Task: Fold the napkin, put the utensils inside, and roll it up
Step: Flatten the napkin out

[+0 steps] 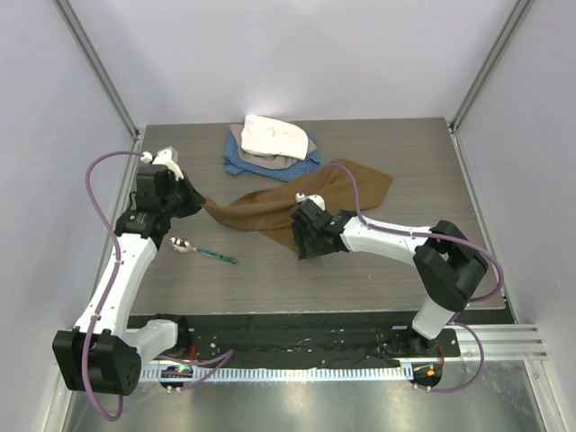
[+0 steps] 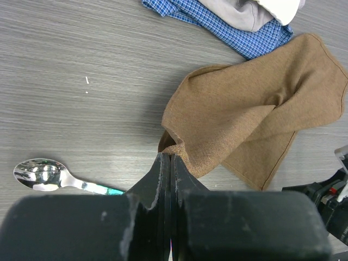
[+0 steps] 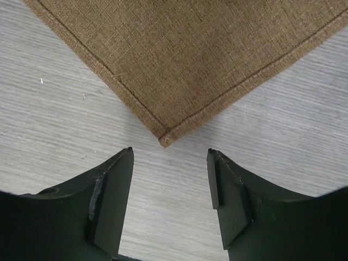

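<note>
Where the left pincer [image 2: 168, 166] meets the cloth, it is clamped tight on a corner of the napkin [image 2: 255, 119], and the pinched tip itself vanishes between the two fingers. From that grip the napkin runs toward the upper right of the left wrist view, creased and partly doubled over, and its far edge is cropped by the right border. The spoon [image 2: 49, 175] lies on the surface [image 2: 81, 60] at lower left with its bowl to the left. Most of its green handle is hidden behind the pincer's body. Along the top edge a blue cloth [image 2: 244, 32], a grey cloth [image 2: 234, 13] and a white cloth [image 2: 283, 8] are piled and cut off. Whether the blue one touches the napkin is hard to tell.

The right pincer [image 3: 169, 163] stands apart with nothing between its fingers. A hemmed napkin corner lies flat on the surface just beyond the gap, pointing into it. Only that corner shows, and the rest runs out of the top of the frame.

From above, the napkin stretches from the left pincer at centre left toward the upper right. The right arm [image 1: 387, 238] covers its near edge, so the corner by the right pincer is hidden there. The spoon lies below the left pincer, apart from the napkin.
</note>
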Robot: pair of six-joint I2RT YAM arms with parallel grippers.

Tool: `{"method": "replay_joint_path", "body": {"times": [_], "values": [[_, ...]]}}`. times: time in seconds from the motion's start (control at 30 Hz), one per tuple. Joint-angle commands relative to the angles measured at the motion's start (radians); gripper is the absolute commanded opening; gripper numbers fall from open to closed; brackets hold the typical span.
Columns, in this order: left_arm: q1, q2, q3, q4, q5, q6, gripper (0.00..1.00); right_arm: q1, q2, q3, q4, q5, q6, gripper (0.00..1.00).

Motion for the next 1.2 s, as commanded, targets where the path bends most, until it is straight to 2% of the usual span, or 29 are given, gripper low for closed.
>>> {"method": "replay_joint_path", "body": {"times": [0.0,0.4,0.6,0.83,0.93,1.0,1.1,1.17], "values": [[0.007,-0.020,0.013,0.010,0.008,0.009,0.00,0.009,0.024,0.038,0.039,0.024,-0.005,0.63],[0.007,-0.009,0.014,0.013,0.025,0.006,0.00,0.012,0.084,0.047,0.026,0.071,0.002,0.58],[0.007,-0.028,0.011,0.014,0.025,0.006,0.00,0.012,0.122,0.040,0.028,0.030,0.011,0.52],[0.007,-0.029,0.010,0.015,-0.001,0.011,0.00,0.010,0.162,0.001,0.065,-0.010,-0.001,0.37],[0.007,-0.025,0.010,0.011,0.005,0.011,0.00,0.010,0.170,0.012,0.066,-0.022,-0.028,0.27],[0.007,-0.028,0.010,0.013,0.006,0.011,0.00,0.009,0.158,0.018,0.059,-0.014,-0.045,0.15],[0.007,-0.026,0.008,0.013,0.003,0.011,0.00,0.001,0.115,0.027,0.049,0.018,-0.059,0.02],[0.007,-0.025,0.010,0.016,0.012,0.009,0.00,-0.016,0.079,0.030,0.042,0.027,-0.070,0.01]]}}
